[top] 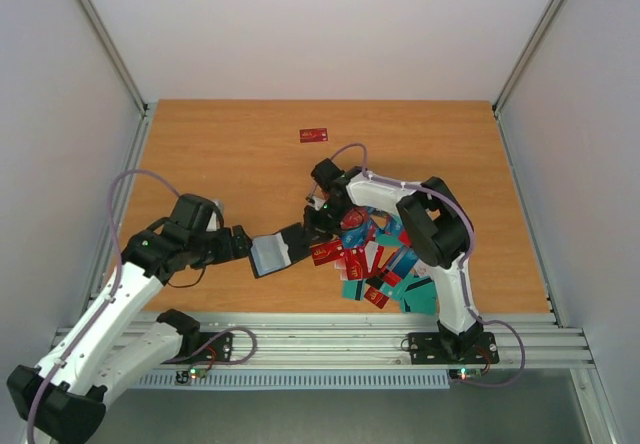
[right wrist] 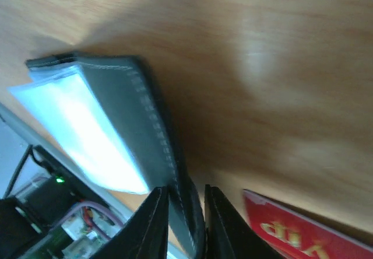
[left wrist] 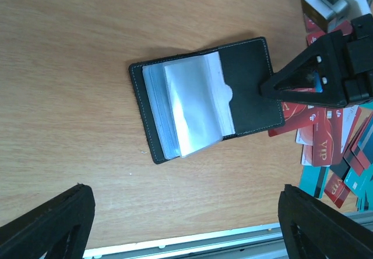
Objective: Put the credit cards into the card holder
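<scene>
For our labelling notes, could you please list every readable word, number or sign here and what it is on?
"VIP": on red cards in the pile, in both wrist views.
Lone far card: print too small to read.
Other pile cards: too small or blurred.
Card holder: no text shows.

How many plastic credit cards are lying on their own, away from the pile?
1: a thin red rectangular card lies alone near the table's far side. Others could be hidden beneath the right arm.
</scene>
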Available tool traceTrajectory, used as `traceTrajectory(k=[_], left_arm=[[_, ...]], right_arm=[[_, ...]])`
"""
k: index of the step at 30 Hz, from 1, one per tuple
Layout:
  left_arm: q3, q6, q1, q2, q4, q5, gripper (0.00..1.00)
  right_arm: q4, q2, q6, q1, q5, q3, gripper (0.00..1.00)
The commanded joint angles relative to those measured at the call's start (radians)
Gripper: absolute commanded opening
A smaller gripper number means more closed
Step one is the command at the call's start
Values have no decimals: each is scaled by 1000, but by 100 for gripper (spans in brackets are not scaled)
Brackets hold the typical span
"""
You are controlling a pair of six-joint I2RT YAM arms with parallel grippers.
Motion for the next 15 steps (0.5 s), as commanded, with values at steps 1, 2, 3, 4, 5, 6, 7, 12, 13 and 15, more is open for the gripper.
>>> traceTrajectory(k=[1,2,3,4,5,6,7,12,13,15], left_arm=[[-21,-10,6,36,55,24,87],[-27,-14,6,47,61,25,86],[-33,-20,6,62,69,27,85],[-38,-26,6,74,77,33,83],[-44,-30,6,88,88,38,82],[-49,-35,6,104,102,45,81],[-54,-38,6,116,116,52,80],[-57,-32,6,200,188,83,76],[-54,-28,6,220,198,87,76],[-50,-20,6,261,225,95,75]], right_arm=[[-45,-56,-70,-20,59,-29,27],[-57,-61,-78,-21,64,-30,32],[-64,-71,-83,-21,69,-33,36],[-72,-81,-89,-20,77,-36,39],[-82,-89,-95,-20,84,-38,41],[-95,-100,-102,-20,91,-35,42],[-104,-111,-110,-20,95,-32,43],[-156,-166,-151,-19,81,-1,46],[-169,-178,-151,-18,82,5,46],[-197,-203,-187,-18,100,17,47]])
